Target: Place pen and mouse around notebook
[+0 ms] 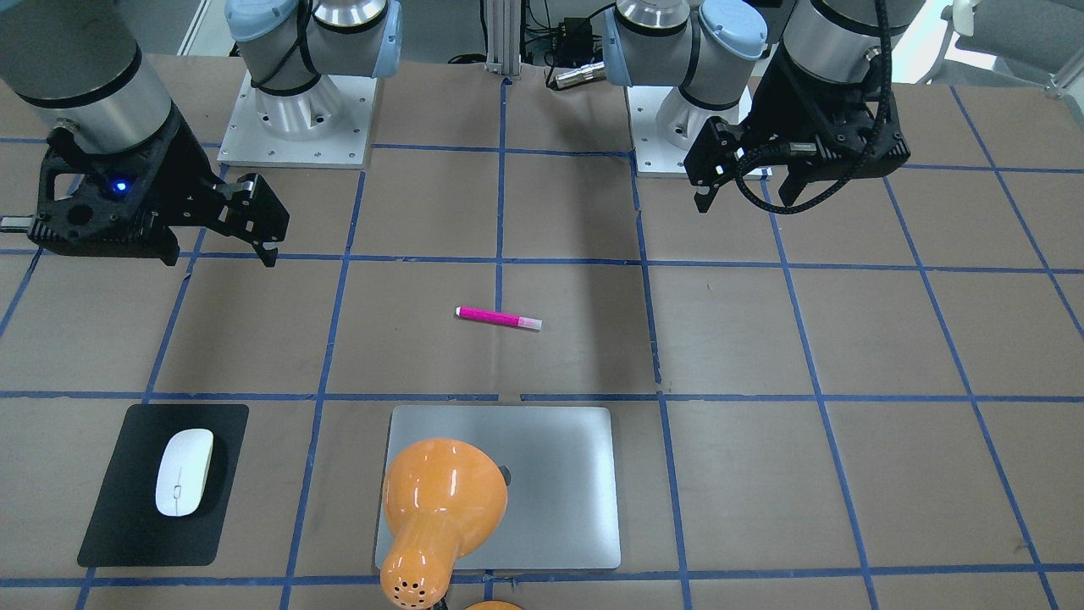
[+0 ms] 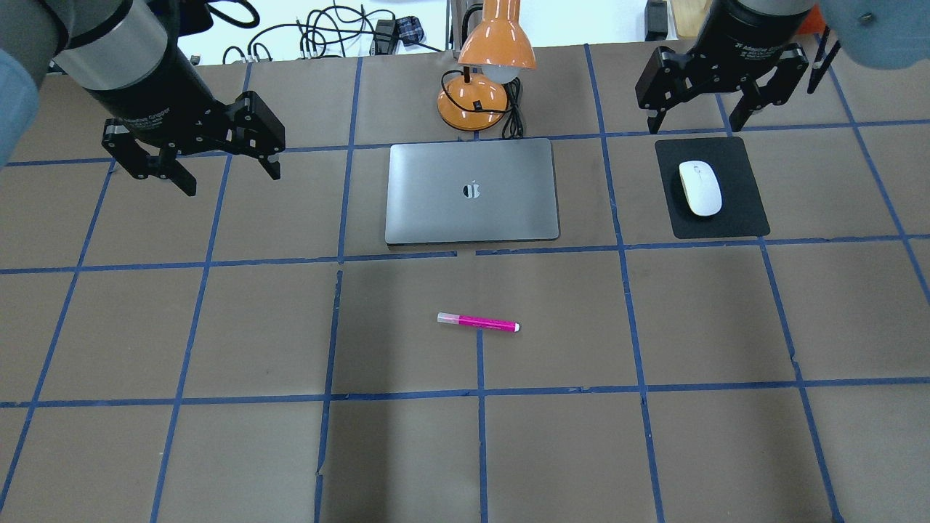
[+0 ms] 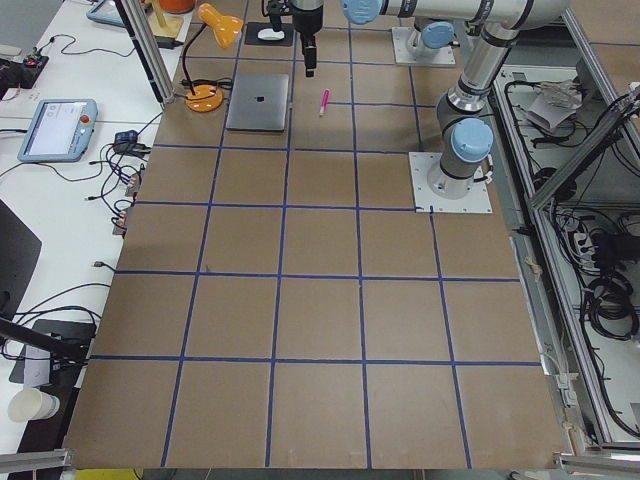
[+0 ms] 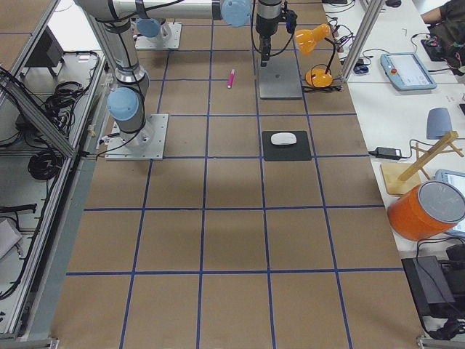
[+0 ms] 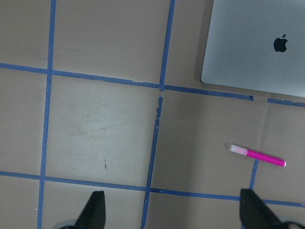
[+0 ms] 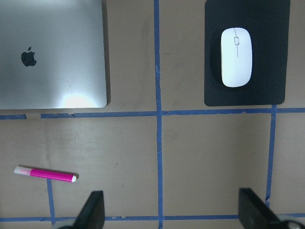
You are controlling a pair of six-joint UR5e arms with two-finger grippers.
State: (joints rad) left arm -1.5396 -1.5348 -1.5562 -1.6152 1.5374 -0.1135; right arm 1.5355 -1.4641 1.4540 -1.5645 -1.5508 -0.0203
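Note:
The magenta pen (image 2: 478,322) lies flat at mid-table, nearer the robot than the silver notebook (image 2: 472,190), a closed laptop lying flat. The white mouse (image 2: 700,188) rests on a black mat (image 2: 742,218) to the notebook's right. My left gripper (image 2: 229,178) hangs open and empty above the table, left of the notebook. My right gripper (image 2: 694,120) is open and empty too, above the table on the robot's side of the mat. The left wrist view shows the pen (image 5: 257,155) and a notebook corner (image 5: 257,43). The right wrist view shows the mouse (image 6: 236,57), pen (image 6: 45,173) and notebook (image 6: 47,52).
An orange desk lamp (image 2: 494,51) stands behind the notebook, its shade leaning over the notebook's far edge, its cable trailing beside the base. Blue tape lines grid the brown table. Both arm bases (image 1: 296,110) are bolted at the robot's side.

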